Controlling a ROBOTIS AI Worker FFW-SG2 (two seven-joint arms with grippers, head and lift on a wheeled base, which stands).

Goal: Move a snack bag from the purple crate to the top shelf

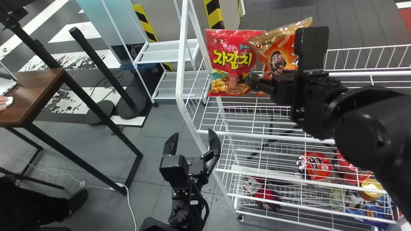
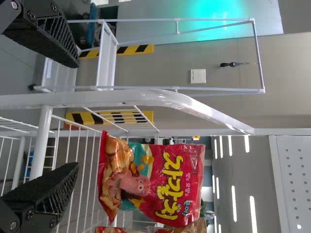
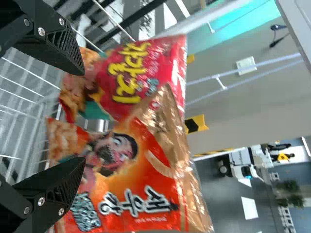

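Observation:
In the head view my right gripper (image 1: 257, 84) is at the top shelf (image 1: 379, 74), close in front of an orange-and-gold snack bag (image 1: 278, 59). A red snack bag (image 1: 229, 59) stands upright to its left at the shelf's end, the two overlapping. The right wrist view has the right gripper (image 3: 83, 116) open, with the orange bag (image 3: 131, 174) beyond it and the red bag (image 3: 133, 73) behind. My left gripper (image 1: 191, 142) stays open in front of the rack's left post; from the left wrist view, the left gripper (image 2: 77, 115) faces the red bag (image 2: 153, 182).
Lower wire shelves hold a red cup package (image 1: 318, 165), a yellow-lidded cup (image 1: 371, 189) and red-and-black gloves (image 1: 266, 194). The rack's white post (image 1: 181, 70) rises beside the left gripper. A brown table (image 1: 35, 93) stands at the far left.

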